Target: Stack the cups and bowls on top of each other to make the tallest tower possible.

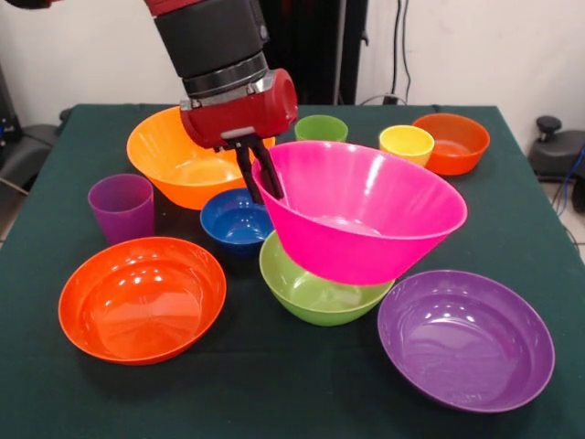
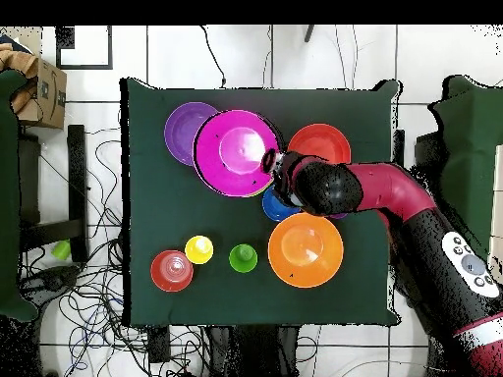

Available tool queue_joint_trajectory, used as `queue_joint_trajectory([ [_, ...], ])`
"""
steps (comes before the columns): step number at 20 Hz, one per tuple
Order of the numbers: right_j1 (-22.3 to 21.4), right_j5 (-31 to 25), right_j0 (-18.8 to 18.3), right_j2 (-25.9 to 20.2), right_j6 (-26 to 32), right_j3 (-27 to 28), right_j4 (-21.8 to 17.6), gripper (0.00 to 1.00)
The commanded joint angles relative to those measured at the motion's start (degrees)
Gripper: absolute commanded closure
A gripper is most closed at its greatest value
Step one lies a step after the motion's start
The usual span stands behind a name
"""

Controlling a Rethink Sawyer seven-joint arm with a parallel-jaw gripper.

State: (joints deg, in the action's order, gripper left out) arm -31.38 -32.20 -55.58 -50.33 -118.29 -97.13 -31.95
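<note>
You have the glossy pink plastic bowl [image 1: 366, 215] pinched by its rim, the gripper [image 1: 266, 186] with its jaws closed thin across the wall, and it hangs tilted over the lime green plastic bowl [image 1: 315, 291] on the tabletop [image 1: 274, 384]. It looks light, stiff and slippery, so a rim pinch will probably let it swing; lower it level. The front view shows that tilt, while the overhead view shows it covering the green bowl almost wholly.

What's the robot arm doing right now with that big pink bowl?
Gripper shut on pink bowl rim, bowl tilted. Pink bowl sits over lime green bowl; contact unclear. Small blue bowl close beside gripper.
</note>
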Motion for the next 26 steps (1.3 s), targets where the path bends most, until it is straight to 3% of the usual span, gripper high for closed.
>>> queue_joint_trajectory([
  [1,4.5,-1.2,2.6,2.0,6.2,-0.1,-1.5,1.00],
  [10,9.0,-12.2,2.4,4.3,13.3,3.7,-1.2,1.00],
  [14,10.8,-14.0,2.1,4.6,15.0,5.2,-2.2,1.00],
  [22,10.1,-19.7,1.7,5.0,17.5,7.4,-4.0,1.00],
  [26,10.4,-18.7,0.9,4.4,18.1,8.0,-4.9,1.00],
])
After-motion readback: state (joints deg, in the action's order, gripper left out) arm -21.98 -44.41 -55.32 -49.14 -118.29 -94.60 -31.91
